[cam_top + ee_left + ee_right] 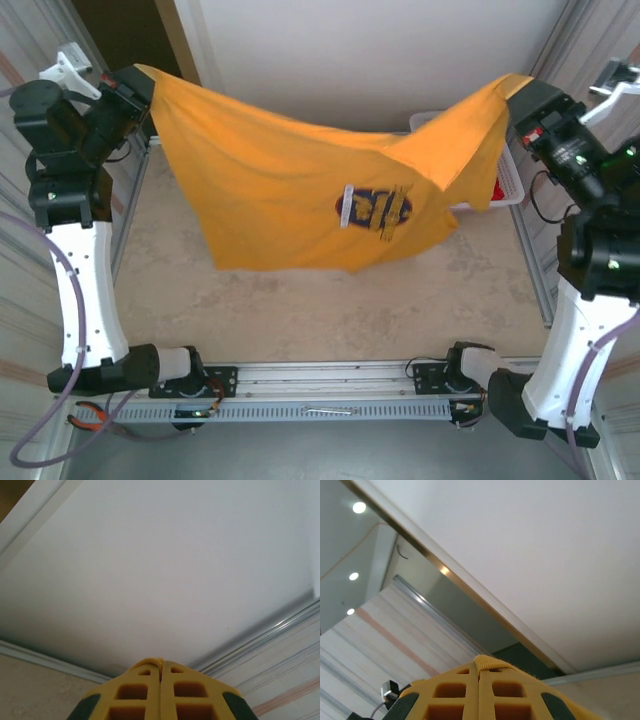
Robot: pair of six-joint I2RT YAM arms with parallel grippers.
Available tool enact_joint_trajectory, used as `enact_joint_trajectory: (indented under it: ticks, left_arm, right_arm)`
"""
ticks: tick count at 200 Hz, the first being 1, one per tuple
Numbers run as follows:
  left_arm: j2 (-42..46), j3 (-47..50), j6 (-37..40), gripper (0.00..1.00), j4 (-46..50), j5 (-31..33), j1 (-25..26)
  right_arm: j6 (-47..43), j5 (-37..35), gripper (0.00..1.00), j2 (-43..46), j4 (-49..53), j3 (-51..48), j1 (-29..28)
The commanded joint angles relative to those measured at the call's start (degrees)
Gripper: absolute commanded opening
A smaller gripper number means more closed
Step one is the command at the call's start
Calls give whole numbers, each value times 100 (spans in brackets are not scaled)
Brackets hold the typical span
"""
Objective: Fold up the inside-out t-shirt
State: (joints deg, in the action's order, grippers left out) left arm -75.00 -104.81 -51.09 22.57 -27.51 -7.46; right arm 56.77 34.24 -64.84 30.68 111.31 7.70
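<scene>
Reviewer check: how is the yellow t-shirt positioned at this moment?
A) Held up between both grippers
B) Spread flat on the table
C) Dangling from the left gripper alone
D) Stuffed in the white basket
A: the t-shirt hangs stretched between the left gripper and the right gripper, each shut on one end of it, and its middle sags over the table.
</scene>
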Motion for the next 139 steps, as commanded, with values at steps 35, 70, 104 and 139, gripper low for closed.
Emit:
enact_joint_trajectory:
  ticks: [35, 70, 104, 139]
  left_arm:
    - [-1655, 300, 647, 0, -115, 8, 305]
    - [-3183, -1443, 564, 0, 242, -70, 363]
    - [-4400, -4365, 148, 0, 880, 176, 407]
    - [-4083, -4868, -450, 0, 253, 347, 406]
  right_arm:
    - [-620, -761, 0, -1513, -316, -1108, -856]
    - [-668, -675, 0, -3094, -217, 393, -1029]
    - [-572, -460, 0, -4609, 851, 4108, -1040]
    - [287, -167, 0, -4196, -18, 4222, -709]
